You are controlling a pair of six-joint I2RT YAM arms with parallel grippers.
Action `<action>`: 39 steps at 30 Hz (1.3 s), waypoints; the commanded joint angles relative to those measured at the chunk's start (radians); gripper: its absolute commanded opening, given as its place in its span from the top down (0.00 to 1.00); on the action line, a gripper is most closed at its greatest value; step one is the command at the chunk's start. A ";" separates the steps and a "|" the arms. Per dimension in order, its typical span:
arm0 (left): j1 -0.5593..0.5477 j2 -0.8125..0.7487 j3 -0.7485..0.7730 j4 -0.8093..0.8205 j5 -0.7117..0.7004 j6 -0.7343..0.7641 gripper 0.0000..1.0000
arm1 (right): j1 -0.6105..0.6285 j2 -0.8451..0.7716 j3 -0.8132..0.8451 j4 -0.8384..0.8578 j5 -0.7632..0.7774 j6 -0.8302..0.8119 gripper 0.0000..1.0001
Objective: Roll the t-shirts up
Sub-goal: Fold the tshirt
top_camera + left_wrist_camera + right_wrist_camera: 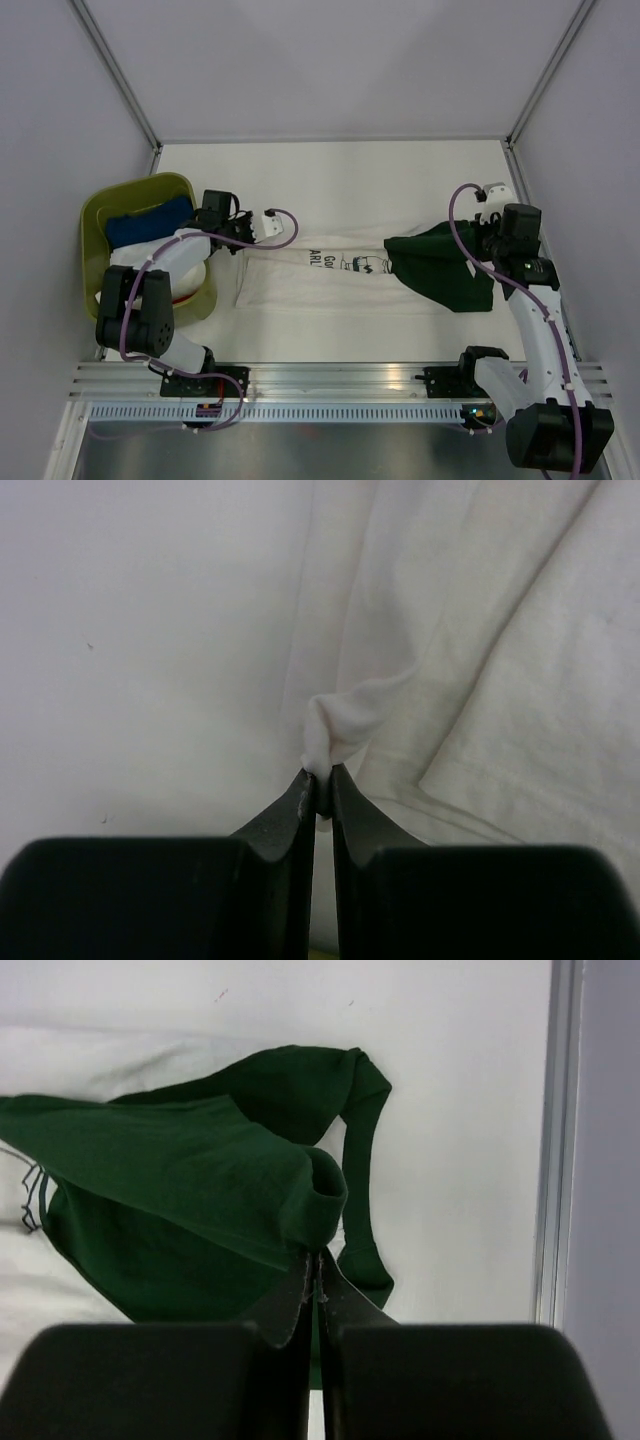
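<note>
1. Currently, white shirt [300, 285] lies stretched mid-counter [330, 180]; green sleeves and collar lie at its right end.
2. Closed tight, left pincer [320, 780] pinches white cloth; right pincer [315, 1260] clamps a green fold.
3. The shirt looks light, limp and quick to crease; hems likely grip best.

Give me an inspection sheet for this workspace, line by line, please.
Surface: white table, no stains seen.
Job's things: white t-shirt stretched across the middle, not rolled; green sleeves and collar bunched at its right end.
Clutter: yellow-green bin at left, blue cloth inside.
Grippers: left gripper shut on a fold of the white t-shirt; right gripper shut on its green part.
Cables: purple cables looped along both arms.
Surroundings: plain walls, metal frame posts, rail at near edge.
</note>
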 commanded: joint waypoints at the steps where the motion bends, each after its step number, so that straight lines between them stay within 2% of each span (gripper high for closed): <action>1: 0.014 -0.033 -0.022 -0.045 0.065 0.129 0.86 | -0.003 -0.001 -0.009 -0.065 -0.064 -0.128 0.95; 5: 0.014 -0.031 -0.028 -0.084 0.070 0.225 0.79 | -0.003 -0.003 -0.020 -0.096 -0.066 -0.170 0.88; 13: 0.014 -0.047 -0.060 -0.144 0.070 0.387 0.74 | -0.004 -0.007 -0.007 -0.170 -0.201 -0.248 0.82; 14: 0.014 -0.051 -0.060 -0.152 0.068 0.389 0.73 | -0.003 -0.013 -0.006 -0.173 -0.204 -0.251 0.77; 16: 0.014 -0.054 -0.042 -0.181 0.068 0.387 0.61 | -0.004 -0.029 0.005 -0.171 -0.199 -0.245 0.64; 17: 0.014 -0.059 -0.031 -0.198 0.079 0.381 0.56 | -0.004 -0.032 0.009 -0.170 -0.189 -0.236 0.50; 18: 0.017 -0.062 -0.001 -0.250 0.088 0.381 0.46 | -0.003 -0.032 0.026 -0.158 -0.191 -0.221 0.45; 20: 0.020 -0.059 0.060 -0.325 0.119 0.410 0.41 | -0.003 -0.021 0.051 -0.103 -0.198 -0.117 0.37; 22: 0.020 -0.053 0.099 -0.454 0.139 0.452 0.35 | -0.004 0.032 0.072 -0.050 -0.193 0.007 0.37; 23: 0.020 -0.045 0.119 -0.480 0.155 0.472 0.34 | -0.004 0.063 0.094 -0.006 -0.181 0.167 0.39; 27: 0.009 -0.025 0.121 -0.488 0.179 0.456 0.33 | 0.007 0.343 0.163 0.034 -0.136 0.426 0.46; 30: -0.003 -0.002 0.116 -0.470 0.176 0.389 0.33 | 0.046 0.517 0.235 0.022 -0.072 0.464 0.49; 33: -0.006 0.027 0.102 -0.444 0.145 0.335 0.35 | 0.062 0.620 0.249 0.072 -0.084 0.441 0.49; 39: -0.037 0.021 0.041 -0.353 0.123 0.289 0.36 | 0.086 0.735 0.255 0.140 -0.112 0.382 0.47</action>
